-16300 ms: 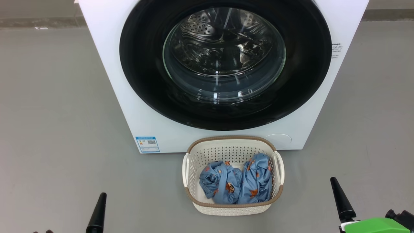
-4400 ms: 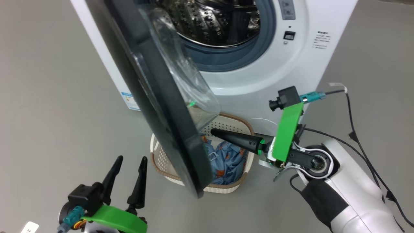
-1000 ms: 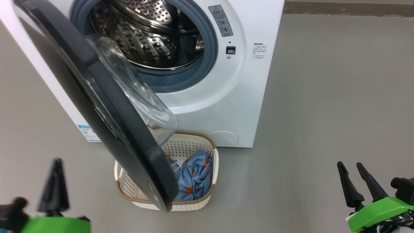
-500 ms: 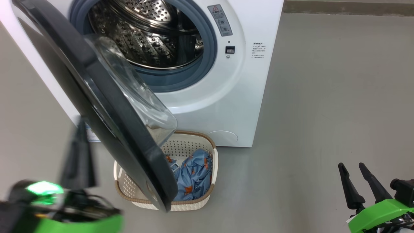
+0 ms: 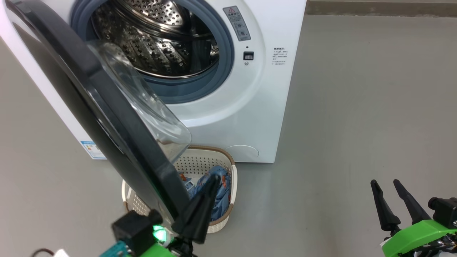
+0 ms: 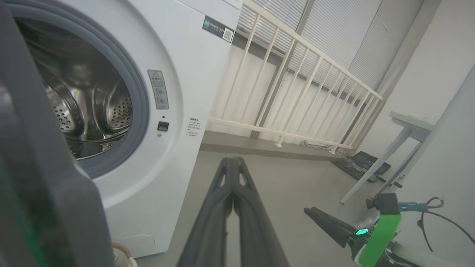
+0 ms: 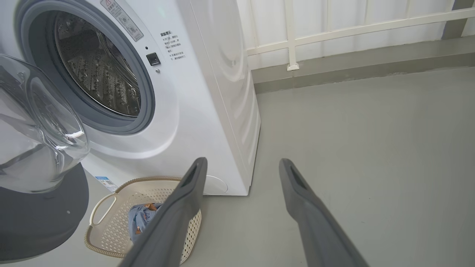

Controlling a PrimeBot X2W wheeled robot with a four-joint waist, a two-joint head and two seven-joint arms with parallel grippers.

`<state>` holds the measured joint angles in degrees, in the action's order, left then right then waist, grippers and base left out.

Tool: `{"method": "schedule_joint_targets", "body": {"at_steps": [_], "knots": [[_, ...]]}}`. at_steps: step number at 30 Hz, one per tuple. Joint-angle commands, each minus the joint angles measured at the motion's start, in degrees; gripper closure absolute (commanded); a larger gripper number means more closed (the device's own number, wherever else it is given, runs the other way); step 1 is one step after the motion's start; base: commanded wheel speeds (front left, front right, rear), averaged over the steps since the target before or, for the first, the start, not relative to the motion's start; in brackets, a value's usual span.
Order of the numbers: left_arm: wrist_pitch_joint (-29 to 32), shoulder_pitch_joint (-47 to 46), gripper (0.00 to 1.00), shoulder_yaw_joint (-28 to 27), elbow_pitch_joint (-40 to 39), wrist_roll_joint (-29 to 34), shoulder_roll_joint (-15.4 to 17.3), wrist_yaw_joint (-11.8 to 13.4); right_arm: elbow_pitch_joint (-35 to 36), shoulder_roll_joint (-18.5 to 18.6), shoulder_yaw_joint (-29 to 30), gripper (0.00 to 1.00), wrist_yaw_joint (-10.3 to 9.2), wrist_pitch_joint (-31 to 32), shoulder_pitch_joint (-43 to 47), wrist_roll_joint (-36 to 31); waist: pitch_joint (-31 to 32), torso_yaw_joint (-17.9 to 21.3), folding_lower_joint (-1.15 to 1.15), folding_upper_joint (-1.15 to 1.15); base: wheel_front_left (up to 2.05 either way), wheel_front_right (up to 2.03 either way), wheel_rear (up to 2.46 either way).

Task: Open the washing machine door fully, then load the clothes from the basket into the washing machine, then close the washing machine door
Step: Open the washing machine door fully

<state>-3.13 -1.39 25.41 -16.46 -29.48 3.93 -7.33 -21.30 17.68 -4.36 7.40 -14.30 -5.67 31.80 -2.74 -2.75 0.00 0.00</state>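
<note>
The washing machine (image 5: 257, 117) stands with its steel drum (image 5: 157, 39) exposed. The washing machine door (image 5: 107, 107) hangs partly open, and its black rim and glass bowl (image 5: 150, 110) reach out over the basket (image 5: 214, 148). The clothes (image 5: 223, 192), blue printed fabric, lie in the basket's right half; the door hides the rest. My left gripper (image 5: 213, 178) is shut and empty, right beside the door's lower free edge and in front of the basket. My right gripper (image 5: 385, 182) stands open and empty, low at the right, far from the machine. The right wrist view shows the basket (image 7: 111, 207) and clothes (image 7: 139, 218).
Bare grey floor (image 5: 357, 107) stretches to the right of the machine. In the left wrist view a white railing (image 6: 297, 92) runs behind the machine, and a white table leg (image 6: 386, 155) with dark equipment (image 6: 365, 161) on the floor stands at the far right.
My left gripper has swung from the far lower left to the right, up to the door's free edge by the basket. The head view shifted slightly. The right arm kept still.
</note>
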Motion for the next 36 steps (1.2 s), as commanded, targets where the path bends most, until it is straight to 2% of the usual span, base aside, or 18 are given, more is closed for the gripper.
{"method": "schedule_joint_targets", "body": {"at_steps": [1, 8, 18, 36], "knots": [[-0.5, -1.2, 1.00, -1.6, -0.9, 0.2, -0.1, -0.2, 1.4, 0.8, -1.0, 0.00, 0.09, -0.7, 0.0, -0.8, 0.0, 0.0, 0.00, 0.00, 0.00, 0.00, 0.00], [-4.6, -3.1, 1.00, -2.1, 9.8, -2.8, -0.6, 0.1, 1.3, 0.9, -1.2, 0.00, 0.09, -0.7, 0.0, -1.3, 0.3, 0.1, 0.00, 0.00, 0.00, 0.00, 0.00], [-7.4, -5.6, 1.00, -3.2, 17.8, -6.3, -0.9, 0.4, 1.8, 1.1, -0.6, 0.00, 0.09, -0.7, 0.3, -2.4, 0.6, -0.6, 0.00, 0.00, 0.00, 0.00, 0.00], [-8.8, -6.6, 1.00, -4.8, 20.8, -8.0, 0.4, 0.3, 3.6, 0.5, 1.4, 0.00, 0.09, -0.7, 0.6, -5.5, -0.2, -4.9, 0.00, 0.00, 0.00, 0.00, 0.00]]}}
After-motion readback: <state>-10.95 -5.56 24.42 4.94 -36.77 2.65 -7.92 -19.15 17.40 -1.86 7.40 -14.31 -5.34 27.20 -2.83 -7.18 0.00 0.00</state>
